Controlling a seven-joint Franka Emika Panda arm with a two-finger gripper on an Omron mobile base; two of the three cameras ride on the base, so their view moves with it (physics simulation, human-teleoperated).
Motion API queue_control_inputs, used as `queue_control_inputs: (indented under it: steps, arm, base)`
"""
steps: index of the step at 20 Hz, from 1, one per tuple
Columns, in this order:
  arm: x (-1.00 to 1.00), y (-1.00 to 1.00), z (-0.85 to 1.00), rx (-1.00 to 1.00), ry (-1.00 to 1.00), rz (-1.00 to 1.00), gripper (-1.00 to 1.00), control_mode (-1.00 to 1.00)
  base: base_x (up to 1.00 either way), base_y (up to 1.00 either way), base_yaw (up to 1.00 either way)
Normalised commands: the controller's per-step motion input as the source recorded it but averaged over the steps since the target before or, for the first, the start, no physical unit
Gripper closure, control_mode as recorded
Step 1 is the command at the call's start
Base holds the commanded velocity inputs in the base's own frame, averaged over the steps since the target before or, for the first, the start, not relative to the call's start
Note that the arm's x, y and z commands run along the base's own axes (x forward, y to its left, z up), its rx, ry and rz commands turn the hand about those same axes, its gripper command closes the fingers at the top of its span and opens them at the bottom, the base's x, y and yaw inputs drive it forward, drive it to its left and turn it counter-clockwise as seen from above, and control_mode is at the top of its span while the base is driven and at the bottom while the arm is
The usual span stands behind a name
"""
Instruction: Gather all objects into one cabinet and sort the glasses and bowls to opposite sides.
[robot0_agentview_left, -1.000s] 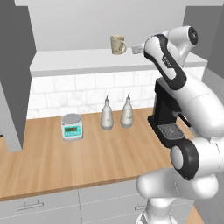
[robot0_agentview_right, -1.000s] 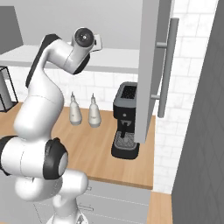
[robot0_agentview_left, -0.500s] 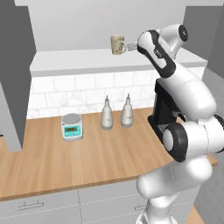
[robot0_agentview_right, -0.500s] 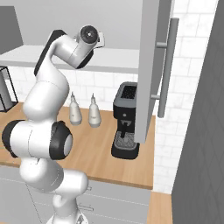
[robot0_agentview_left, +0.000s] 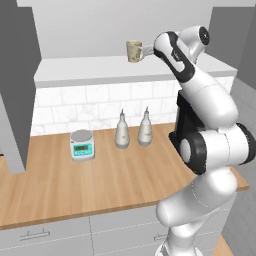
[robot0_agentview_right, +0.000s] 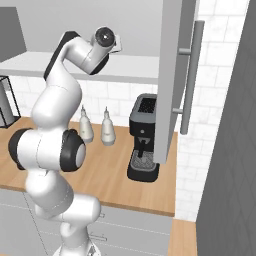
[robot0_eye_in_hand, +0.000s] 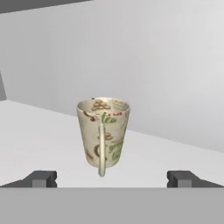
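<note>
The cream-beige tumbler (robot0_agentview_left: 134, 50) stands upright on the cabinet's white shelf floor (robot0_agentview_left: 90, 70). It has printed patterns, and its thin handle faces my hand. In the hand view the tumbler (robot0_eye_in_hand: 103, 132) sits centred, a short way ahead of my gripper (robot0_eye_in_hand: 112, 177). The gripper is open, its fingertips (robot0_eye_in_hand: 43, 178) spread wider than the tumbler and touching nothing. From the left base view my gripper (robot0_agentview_left: 148, 50) is just right of the tumbler at shelf height. The cabinet's grey door (robot0_agentview_right: 170, 80) hangs open with its silver bar handle (robot0_agentview_right: 191, 75). The blue cups and the brown bowl are out of view.
On the wooden counter (robot0_agentview_left: 100, 185) below stand two grey-white bottles (robot0_agentview_left: 122, 131) (robot0_agentview_left: 145, 129) and a small kitchen scale (robot0_agentview_left: 82, 145). A black coffee machine (robot0_agentview_right: 144, 137) stands under the open door. Another grey door (robot0_agentview_left: 17, 85) hangs at the left.
My hand has edged left along the shelf toward the tumbler while the upper arm turned. The tumbler has stayed in place.
</note>
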Motion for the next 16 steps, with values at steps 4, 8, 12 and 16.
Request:
queue_control_inputs:
  steps: [4,8,12,16]
  arm:
    - [0.04,0.08,0.00,0.00,0.00,0.00,-1.00,-1.00]
    - [0.00,0.06,-0.01,0.00,0.00,0.00,-1.00,-1.00]
    - [0.02,0.03,-0.08,0.00,0.00,0.00,-1.00,-1.00]
    - [0.23,0.06,-0.03,0.00,0.00,0.00,-1.00,-1.00]
  base:
    - [0.00,0.00,0.00]
    - [0.00,0.00,0.00]
    - [0.00,0.00,0.00]
    - [0.00,0.00,0.00]
